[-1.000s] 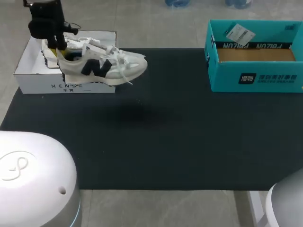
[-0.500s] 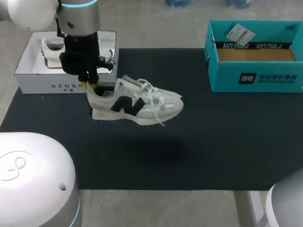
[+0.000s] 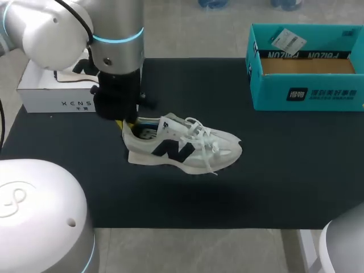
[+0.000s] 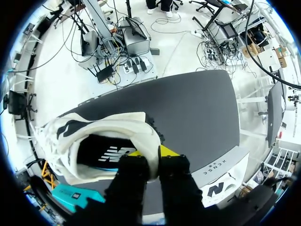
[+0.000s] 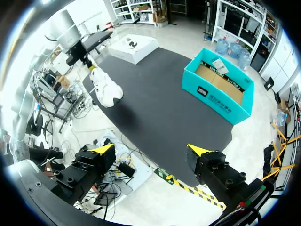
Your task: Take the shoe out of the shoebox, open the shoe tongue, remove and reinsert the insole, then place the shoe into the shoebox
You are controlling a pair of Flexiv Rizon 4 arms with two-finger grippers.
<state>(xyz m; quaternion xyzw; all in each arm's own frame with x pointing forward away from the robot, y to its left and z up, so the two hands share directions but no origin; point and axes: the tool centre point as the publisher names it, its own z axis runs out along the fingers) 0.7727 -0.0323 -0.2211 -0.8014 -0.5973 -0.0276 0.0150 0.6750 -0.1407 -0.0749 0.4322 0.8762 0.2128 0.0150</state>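
A white sneaker (image 3: 182, 149) with a dark logo and loose laces lies level over the black mat (image 3: 273, 170), toe to the right. My left gripper (image 3: 126, 122) is shut on its heel collar. In the left wrist view the fingers (image 4: 136, 162) pinch the heel rim of the sneaker (image 4: 89, 141), and the dark insole shows inside. The sole is clear of the mat. The white shoebox (image 3: 51, 98) stands at the back left, partly hidden by my left arm. My right gripper (image 5: 151, 150) stands open and bare, high up and off the table's front right.
A teal cardboard box (image 3: 307, 85) with a tag inside stands open at the back right. A second sneaker (image 4: 215, 189) lies in the white shoebox (image 4: 221, 165). The white housings of both arms fill the near corners in the head view.
My left arm has carried the sneaker from above the white shoebox to the right and toward the front, and lower, over the mat's left middle. The right gripper is unchanged.
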